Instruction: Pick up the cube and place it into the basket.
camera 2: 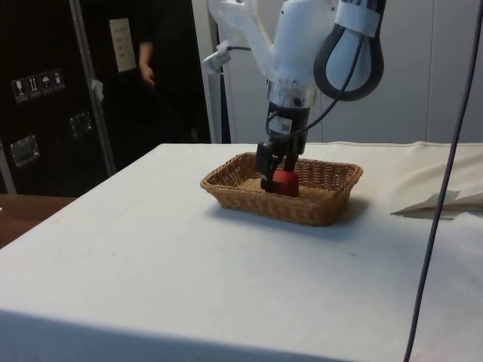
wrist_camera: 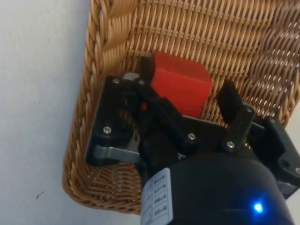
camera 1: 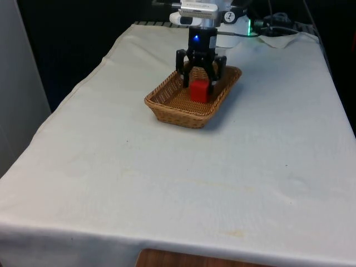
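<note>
Front view's upper middle has the black two-finger gripper (camera 1: 199,83) lowered into the oblong woven wicker basket (camera 1: 167,108) on the white-clothed tabletop (camera 1: 183,183). The red cube (camera 1: 199,91) sits inside the basket between the spread fingers (wrist_camera: 230,101); one finger seems apart from it, so nothing is clamped.

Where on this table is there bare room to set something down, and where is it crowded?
The white cloth is bare from the basket to the near edge, and along both long sides of the basket. It is crowded inside the basket, where the hand stands open around the red cube, and at the far corner on the front view's right, where cables and folded cloth lie.
</note>
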Robot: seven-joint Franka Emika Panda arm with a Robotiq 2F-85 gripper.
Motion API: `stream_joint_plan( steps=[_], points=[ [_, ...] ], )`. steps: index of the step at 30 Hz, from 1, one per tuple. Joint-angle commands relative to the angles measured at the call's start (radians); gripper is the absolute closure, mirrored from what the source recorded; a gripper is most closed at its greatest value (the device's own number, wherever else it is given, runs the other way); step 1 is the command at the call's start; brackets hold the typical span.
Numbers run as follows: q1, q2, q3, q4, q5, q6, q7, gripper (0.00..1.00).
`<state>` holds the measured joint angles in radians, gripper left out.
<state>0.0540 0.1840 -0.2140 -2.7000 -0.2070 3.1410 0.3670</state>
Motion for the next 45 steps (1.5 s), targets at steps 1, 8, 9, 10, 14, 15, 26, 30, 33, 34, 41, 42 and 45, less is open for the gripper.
stream_joint_plan(
  steps=[1, 8, 9, 10, 14, 15, 26, 30, 33, 34, 41, 42, 45],
  points=[
    [0.002, 0.000, -0.001, 0.001, 0.000, 0.001, 0.001, 0.25],
    [0.002, 0.000, 0.000, 0.001, 0.000, 0.000, 0.001, 0.00],
    [0.002, 0.000, 0.000, 0.001, 0.000, 0.000, 0.001, 0.00],
    [0.002, 0.000, 0.000, 0.001, 0.000, 0.000, 0.001, 0.00],
    [0.000, -0.030, -0.004, 0.004, 0.003, -0.027, 0.003, 0.00],
    [0.000, -0.011, -0.002, 0.007, 0.002, -0.005, 0.002, 0.00],
    [0.001, -0.127, -0.003, 0.032, 0.004, -0.146, 0.019, 0.00],
    [0.002, -0.162, 0.002, 0.054, 0.009, -0.203, 0.022, 0.00],
    [0.000, -0.166, 0.001, 0.061, 0.003, -0.208, 0.020, 0.00],
    [0.003, -0.175, 0.006, 0.070, 0.016, -0.233, 0.019, 0.00],
    [0.004, -0.184, 0.015, 0.127, 0.025, -0.314, 0.013, 0.00],
    [0.004, -0.183, 0.016, 0.135, 0.026, -0.325, 0.012, 0.00],
    [0.004, -0.182, 0.018, 0.149, 0.027, -0.344, 0.011, 0.00]
  ],
)
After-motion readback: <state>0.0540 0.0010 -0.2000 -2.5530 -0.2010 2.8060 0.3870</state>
